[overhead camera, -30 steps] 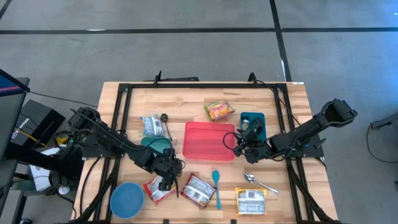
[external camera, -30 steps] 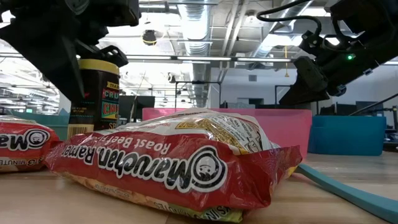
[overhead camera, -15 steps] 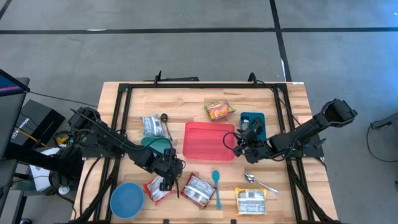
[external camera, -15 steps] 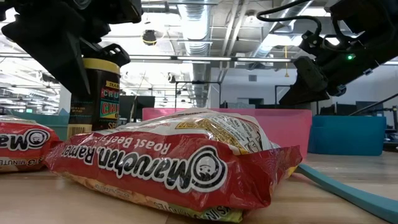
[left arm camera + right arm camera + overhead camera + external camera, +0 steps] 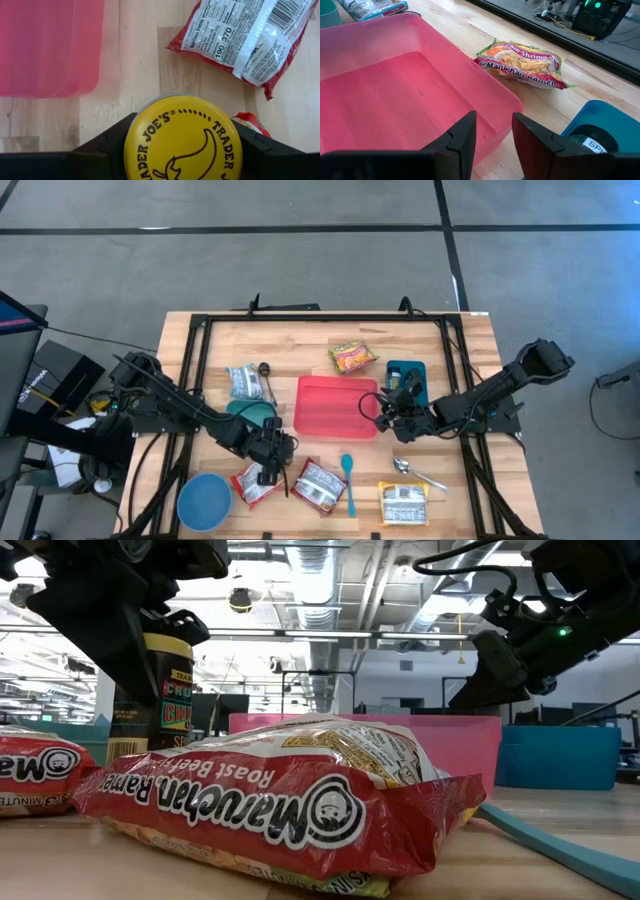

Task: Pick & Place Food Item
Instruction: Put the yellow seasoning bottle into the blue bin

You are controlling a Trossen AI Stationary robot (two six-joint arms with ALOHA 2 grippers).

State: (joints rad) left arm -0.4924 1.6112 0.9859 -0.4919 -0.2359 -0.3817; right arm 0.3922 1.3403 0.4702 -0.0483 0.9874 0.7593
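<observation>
Two arms worked over the wooden worktop (image 5: 470, 340). The left gripper (image 5: 268, 452) hung near the front edge, its fingers (image 5: 107, 145) set either side of a yellow-lidded jar (image 5: 182, 137), close against the lid; whether they gripped it could not be told. The jar stood upright between a red ramen packet (image 5: 318, 485) and the red bin (image 5: 335, 406), just beside the packet. The right gripper (image 5: 386, 416) waited over the bin's right rim, fingers (image 5: 462, 137) parted and holding nothing.
</observation>
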